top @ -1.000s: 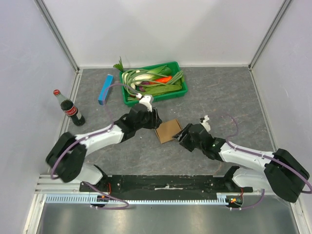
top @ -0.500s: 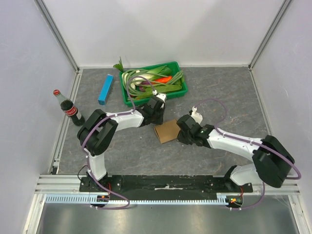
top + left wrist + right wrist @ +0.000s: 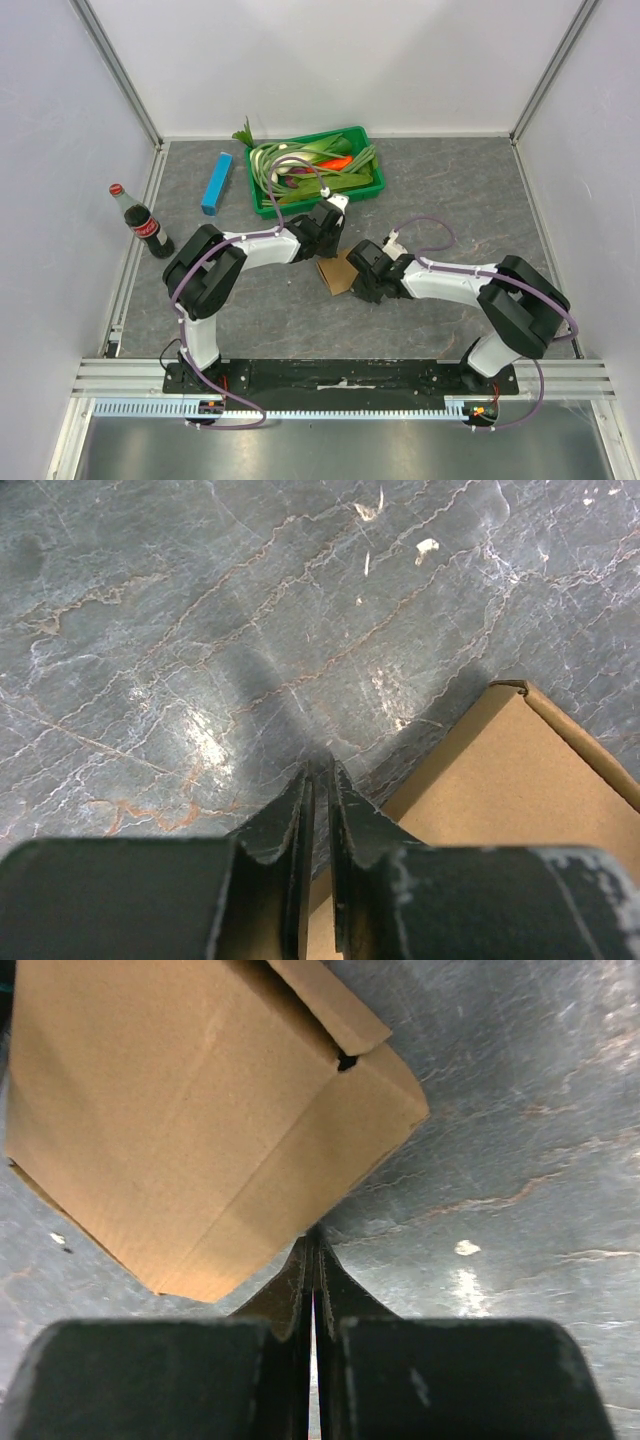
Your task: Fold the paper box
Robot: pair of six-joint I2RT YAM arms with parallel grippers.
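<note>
The paper box [image 3: 337, 273], a flat brown cardboard piece with creases, lies mid-table between my two arms. My left gripper [image 3: 326, 243] is at its far left corner; in the left wrist view its fingers [image 3: 300, 810] are drawn nearly together with a narrow slit, and the cardboard [image 3: 500, 790] runs under their right side. My right gripper [image 3: 360, 277] is at the box's right edge. In the right wrist view it [image 3: 313, 1245] is shut, with its tips against the near edge of the box [image 3: 180, 1130] and nothing seen between them. One flap [image 3: 330, 1005] stands slightly raised.
A green tray [image 3: 381, 181] full of vegetables stands just behind the left gripper. A slim blue box [image 3: 216, 182] lies to its left, and a cola bottle [image 3: 150, 228] stands by the left wall. Grey walls close in three sides.
Both arms have stretched in toward the box. The left gripper swung right to its far corner and narrowed. The right gripper slid left to the box's edge and shut.
</note>
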